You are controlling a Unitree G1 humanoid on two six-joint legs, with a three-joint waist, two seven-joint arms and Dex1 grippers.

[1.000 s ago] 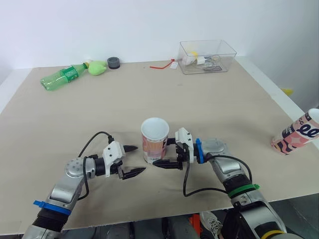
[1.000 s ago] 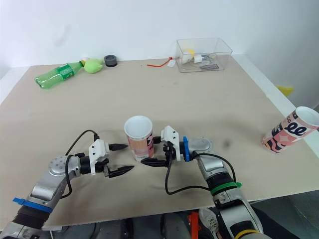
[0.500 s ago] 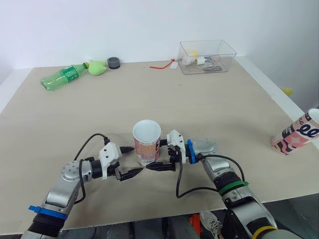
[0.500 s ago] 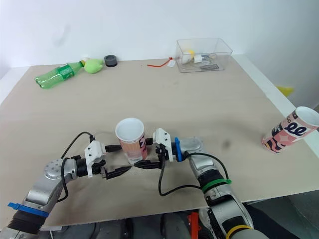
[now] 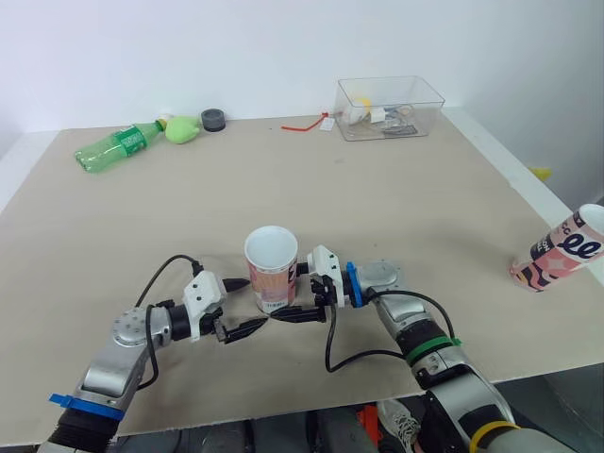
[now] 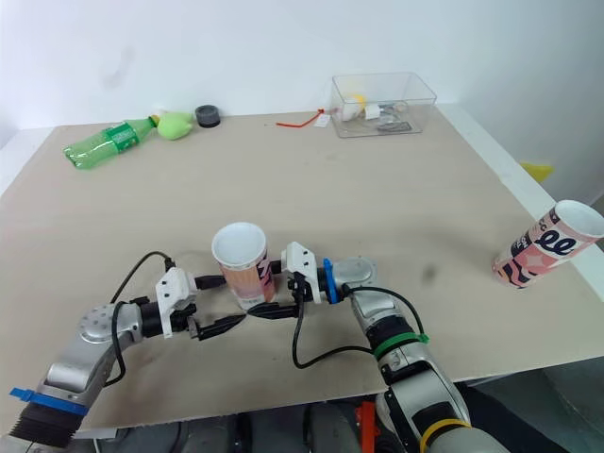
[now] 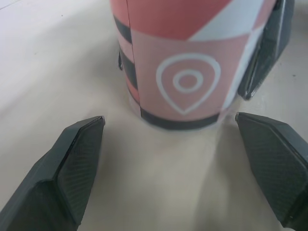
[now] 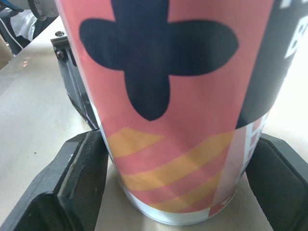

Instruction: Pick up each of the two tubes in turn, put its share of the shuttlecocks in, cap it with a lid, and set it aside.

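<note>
Your right gripper (image 5: 294,295) pinches the upright tube (image 5: 272,278) low on its wall, one finger pressed to each side, near the front edge of the table (image 5: 377,208). The tube's open mouth shows only white inside. Your left gripper (image 5: 245,304) is spread, just short of the tube's base. The second tube (image 5: 563,250) leans open-mouthed at the table's right edge. The clear box (image 5: 389,80) at the back holds small items too tiny to identify.
</note>
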